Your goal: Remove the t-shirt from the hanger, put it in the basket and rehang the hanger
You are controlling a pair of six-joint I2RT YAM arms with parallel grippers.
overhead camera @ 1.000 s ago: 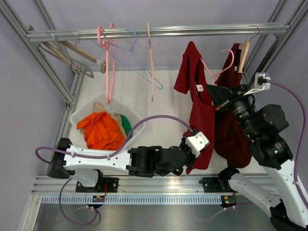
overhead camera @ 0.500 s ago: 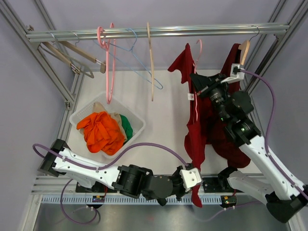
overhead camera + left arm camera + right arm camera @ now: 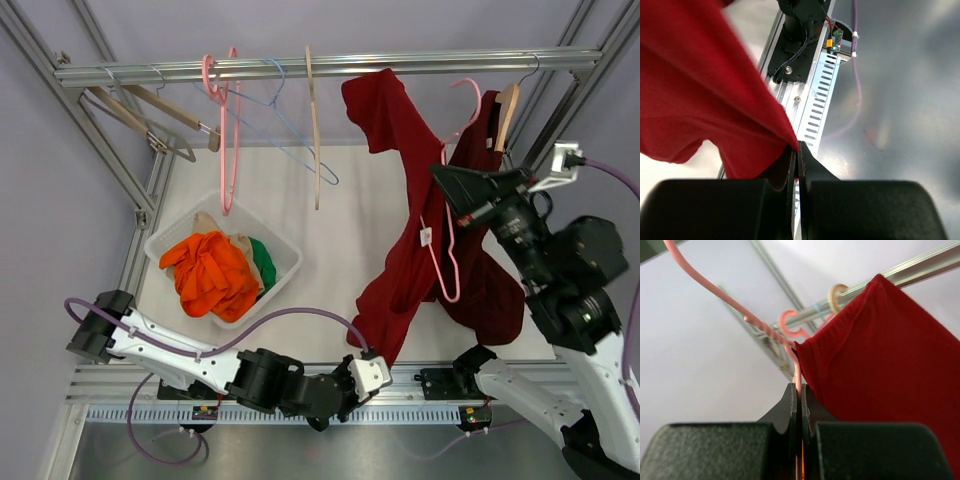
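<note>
The red t-shirt point(image 3: 405, 170) hangs stretched from near the rail down to the table's near edge. My left gripper point(image 3: 372, 366) is shut on its bottom hem, as the left wrist view shows point(image 3: 796, 145), with red cloth point(image 3: 710, 85) spreading up to the left. The pink hanger point(image 3: 452, 235) hangs partly out of the shirt, its hook up by the rail. My right gripper point(image 3: 442, 176) is shut on the hanger's thin wire point(image 3: 799, 377) beside the shirt's collar point(image 3: 890, 355).
A second dark red garment point(image 3: 492, 295) hangs on a wooden hanger point(image 3: 507, 104) at the right. A white basket point(image 3: 158, 242) holds orange and green clothes. Several empty hangers point(image 3: 232, 130) hang on the metal rail point(image 3: 300, 68). Frame posts stand at both sides.
My left gripper has drawn the hem down and left to the near edge. My right gripper has raised the pink hanger a little, and the shirt now stretches long with the hanger partly exposed.
</note>
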